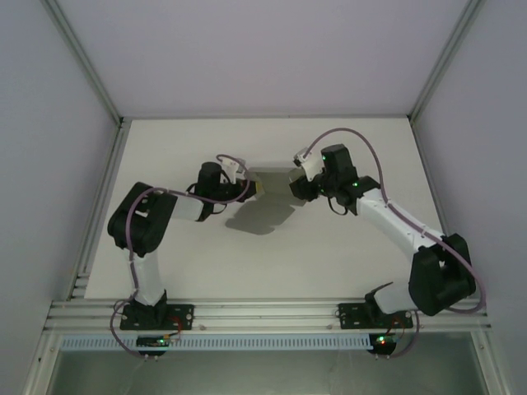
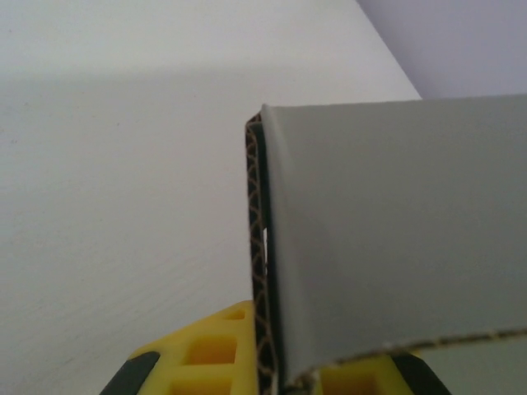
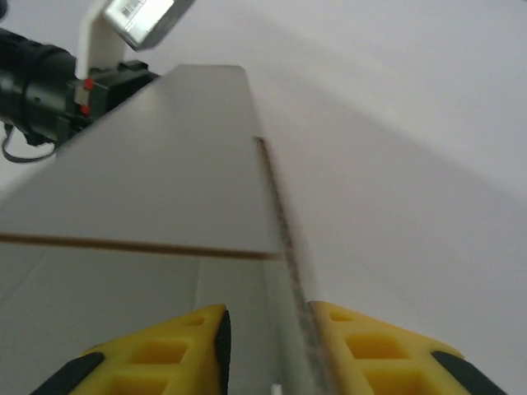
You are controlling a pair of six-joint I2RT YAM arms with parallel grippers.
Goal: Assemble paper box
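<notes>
Top: the paper box (image 1: pixel 272 183), plain grey card, sits mid-table (image 1: pixel 206 263) between left gripper (image 1: pixel 257 189) and right gripper (image 1: pixel 294 186). Left wrist: the left gripper's (image 2: pixel 276 362) yellow ribbed fingers (image 2: pixel 210 354) pinch a box (image 2: pixel 395 247) wall with a brown corrugated edge and a smooth grey panel folded over it. Right wrist: barcode label (image 3: pixel 140 15) unreadable; the right gripper's (image 3: pixel 268 329) yellow fingers (image 3: pixel 379 354) straddle a thin, blurred card edge of the box (image 3: pixel 156 181), can't tell if clamped.

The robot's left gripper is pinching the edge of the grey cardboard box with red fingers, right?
Not quite. The fingers are yellow, not red. The left wrist view shows the left gripper pinching the edge of the grey paper box with yellow fingers.
</notes>
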